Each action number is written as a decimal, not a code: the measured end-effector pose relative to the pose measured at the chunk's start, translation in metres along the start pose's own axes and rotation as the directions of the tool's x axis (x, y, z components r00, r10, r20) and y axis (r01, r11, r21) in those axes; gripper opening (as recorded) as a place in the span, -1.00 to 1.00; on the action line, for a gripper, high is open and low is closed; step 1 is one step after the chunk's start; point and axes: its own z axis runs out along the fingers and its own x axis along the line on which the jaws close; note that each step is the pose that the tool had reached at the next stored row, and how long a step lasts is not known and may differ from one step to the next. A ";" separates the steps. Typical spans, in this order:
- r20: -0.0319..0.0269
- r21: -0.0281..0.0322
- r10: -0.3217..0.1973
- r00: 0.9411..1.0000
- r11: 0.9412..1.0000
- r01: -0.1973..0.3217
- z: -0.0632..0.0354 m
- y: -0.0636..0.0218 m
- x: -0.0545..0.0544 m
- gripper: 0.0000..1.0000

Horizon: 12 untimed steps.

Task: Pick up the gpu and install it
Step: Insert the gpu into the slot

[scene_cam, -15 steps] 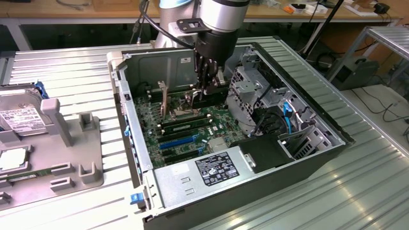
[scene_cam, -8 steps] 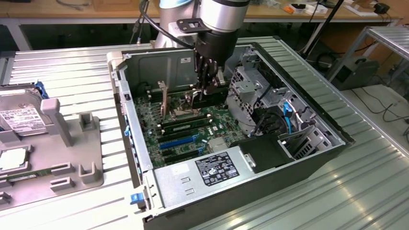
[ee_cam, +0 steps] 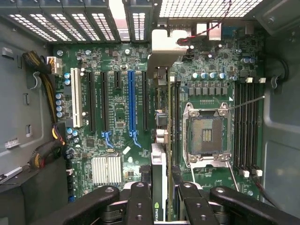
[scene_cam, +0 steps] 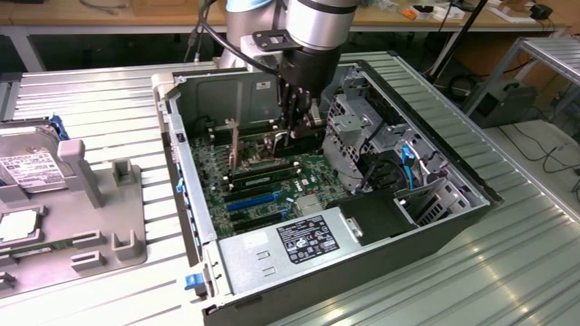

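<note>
The gpu point(ee_cam: 158, 159) is seen edge-on, standing upright over the motherboard point(ee_cam: 117, 70), and the gripper point(ee_cam: 162, 197) has it pinched: black fingers point(ee_cam: 140, 201) press on both faces, jaws clamped on the card at the end away from its silver bracket point(ee_cam: 168, 44). The card runs between the blue slot point(ee_cam: 132, 103) on one side and the open processor socket point(ee_cam: 206, 133) on the other, with the bracket end up against the perforated back wall of the case point(scene_cam: 181, 136). Right between the fingers, the card's edge carries a small green logo with lettering that looks like "nvidia", though it is hard to be sure. From outside, the arm reaches straight down into the open case, and the gripper point(scene_cam: 292, 132) sits deep at the far end. The power supply point(scene_cam: 308, 241) at the near end wears a black label with white print too fine to read. Off to the exterior view's left, a hard drive point(scene_cam: 23, 170) with a white label lies on a grey tray point(scene_cam: 109, 224), partly cut off by the frame, text unreadable. Whether the card's lower edge touches a slot is hidden by the card itself.
</note>
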 end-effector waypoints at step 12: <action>0.000 0.000 0.000 1.000 1.000 0.000 0.0005 0.0038 0.018 -0.47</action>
